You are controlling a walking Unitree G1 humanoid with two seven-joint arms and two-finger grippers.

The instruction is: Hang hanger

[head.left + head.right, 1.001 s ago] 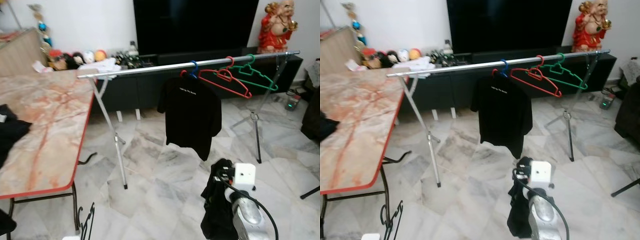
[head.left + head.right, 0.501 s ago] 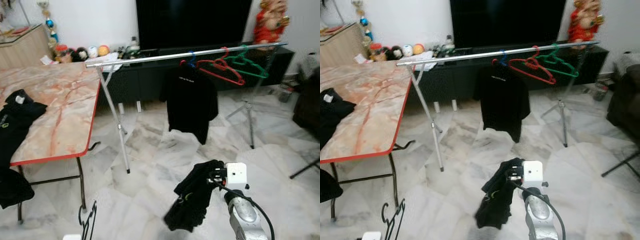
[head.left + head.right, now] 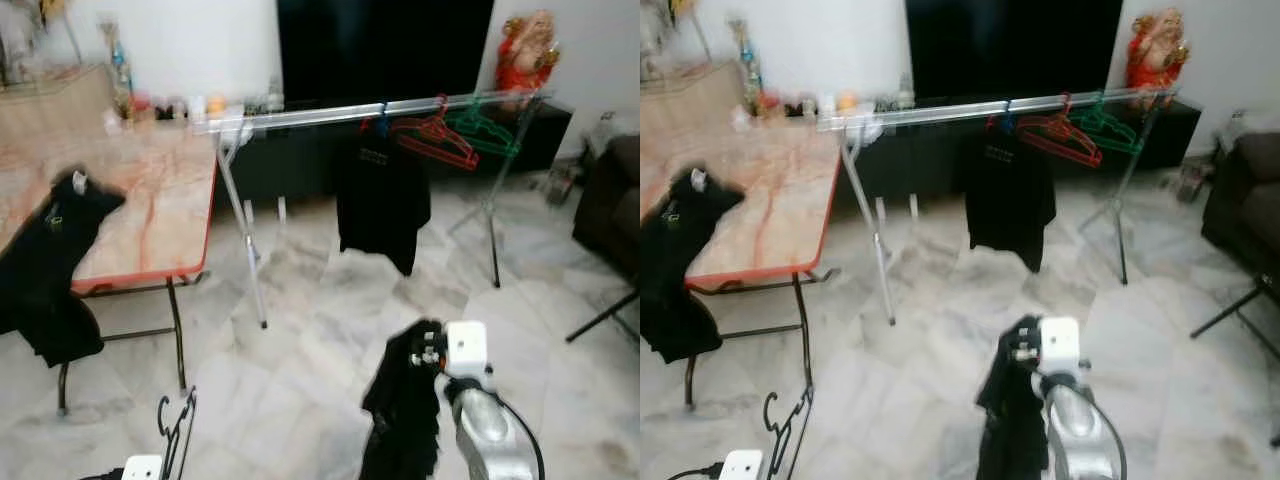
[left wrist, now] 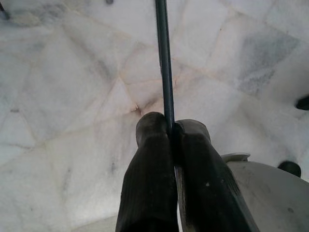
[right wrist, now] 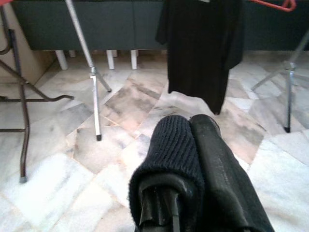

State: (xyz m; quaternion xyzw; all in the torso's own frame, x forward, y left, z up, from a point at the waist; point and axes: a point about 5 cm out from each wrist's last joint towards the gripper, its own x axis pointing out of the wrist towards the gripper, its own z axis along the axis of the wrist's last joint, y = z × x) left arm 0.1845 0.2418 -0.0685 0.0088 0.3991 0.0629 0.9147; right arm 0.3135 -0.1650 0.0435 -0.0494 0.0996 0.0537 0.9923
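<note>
Your left gripper (image 4: 170, 126) is clamped on the thin wire of a black hanger (image 3: 176, 440), carried low at your left side with its hook up, probably so it hangs free of the floor while you walk. Your right gripper (image 5: 189, 126) is pinched on a black garment (image 3: 402, 415) that dangles from it. The rail (image 3: 330, 113) stands well ahead, already holding a black shirt (image 3: 380, 200), a red hanger (image 3: 435, 140) and a green hanger (image 3: 482, 130).

Pale marble floor (image 3: 320, 330), a red-edged marble table (image 3: 150, 210), a dark television (image 3: 385, 45) by white wall
</note>
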